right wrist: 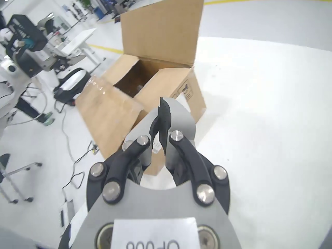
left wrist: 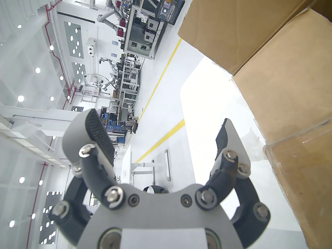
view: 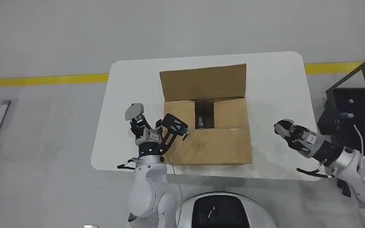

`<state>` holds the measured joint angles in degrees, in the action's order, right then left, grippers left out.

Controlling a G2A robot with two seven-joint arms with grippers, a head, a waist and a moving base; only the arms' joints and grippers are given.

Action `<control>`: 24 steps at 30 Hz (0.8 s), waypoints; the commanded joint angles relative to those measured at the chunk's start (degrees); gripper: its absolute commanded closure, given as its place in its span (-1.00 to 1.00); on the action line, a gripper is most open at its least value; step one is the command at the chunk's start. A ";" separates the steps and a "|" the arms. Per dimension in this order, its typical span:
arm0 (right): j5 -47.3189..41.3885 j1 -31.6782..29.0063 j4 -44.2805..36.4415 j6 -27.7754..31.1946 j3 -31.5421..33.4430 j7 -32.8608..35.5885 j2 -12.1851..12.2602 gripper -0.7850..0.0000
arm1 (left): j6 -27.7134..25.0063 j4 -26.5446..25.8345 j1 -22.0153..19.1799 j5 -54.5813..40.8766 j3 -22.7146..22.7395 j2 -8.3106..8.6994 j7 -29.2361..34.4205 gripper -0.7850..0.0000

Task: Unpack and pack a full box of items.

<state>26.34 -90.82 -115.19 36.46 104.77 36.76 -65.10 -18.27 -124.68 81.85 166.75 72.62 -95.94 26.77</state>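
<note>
Left gripper: fingers spread wide, nothing between the pads. It hangs over the left part of the tabletop, toward the near edge and just beside the left wall of the cardboard box; can't tell whether it touches. The box sits mid-tabletop, with its near side close to the near edge. Far flap stands up and leans back toward the far edge. The two side flaps are folded partway inward, and the near flap is folded outward, away from the opening, with clear tape along its edge. That leaves a narrow dark gap in the middle. One small grey item shows down in the gap, too small to identify, and the rest of the contents are hidden by the flaps. Right gripper: fingers pressed together, holding nothing. It's over the right part of the tabletop, between the box and the right edge, apart from the box and pointing toward it. A dark equipment cart stands on the floor off the right edge.
</note>
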 commanded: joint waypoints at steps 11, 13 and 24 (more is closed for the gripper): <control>0.49 0.59 -1.29 -0.96 -0.64 -1.27 -0.01 1.00 | 0.00 0.00 0.00 0.00 0.00 0.00 0.00 -1.00; 0.80 1.80 -2.57 -2.47 -1.69 -1.58 0.04 1.00 | 0.00 0.00 0.00 0.00 0.00 0.00 0.00 -1.00; -1.49 16.05 -3.75 -12.44 -11.32 25.33 1.89 1.00 | 0.00 0.00 0.00 0.00 0.00 0.00 0.00 -1.00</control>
<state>25.73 -76.49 -119.65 24.83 94.54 58.00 -63.37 -18.27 -124.68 81.85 166.75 72.62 -95.94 26.77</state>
